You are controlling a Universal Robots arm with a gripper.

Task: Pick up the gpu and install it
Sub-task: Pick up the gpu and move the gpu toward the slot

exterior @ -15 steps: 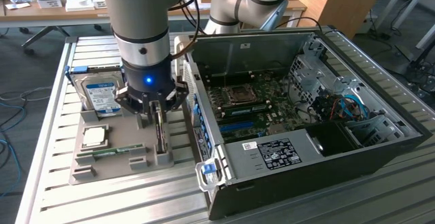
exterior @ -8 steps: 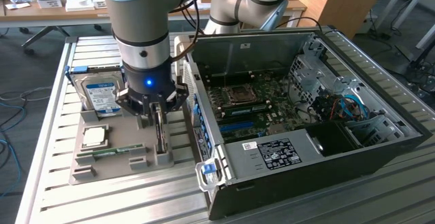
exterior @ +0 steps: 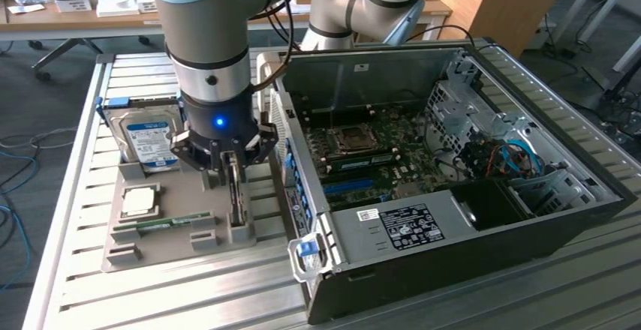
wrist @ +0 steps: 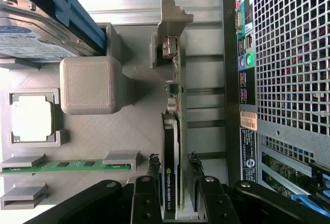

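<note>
Ribbed aluminium slats form the bench [exterior: 150,292], with office desks and chair legs behind it. On the bench lie one grey moulded fixture [exterior: 165,253] and, at the exterior view's right, one open computer case [exterior: 561,195] lying on its side with the motherboard exposed. The fixture carries four parts: one hard drive [exterior: 148,139] with a blue-white label standing in its slot, one square processor chip [exterior: 138,201] lying flat, one narrow RAM stick [exterior: 165,223] lying in its clips, and one gpu [exterior: 236,206] standing on edge in a slot on the side nearest the case. One arm [exterior: 206,37] comes straight down over the fixture, wrist vertical, a blue light glowing on it. Its end effector [exterior: 230,180] is lowered over the gpu, and the two fingers [wrist: 194,170] straddle the card's black cooler end, spread apart with a thin gap on each side, so nothing is gripped.
</note>
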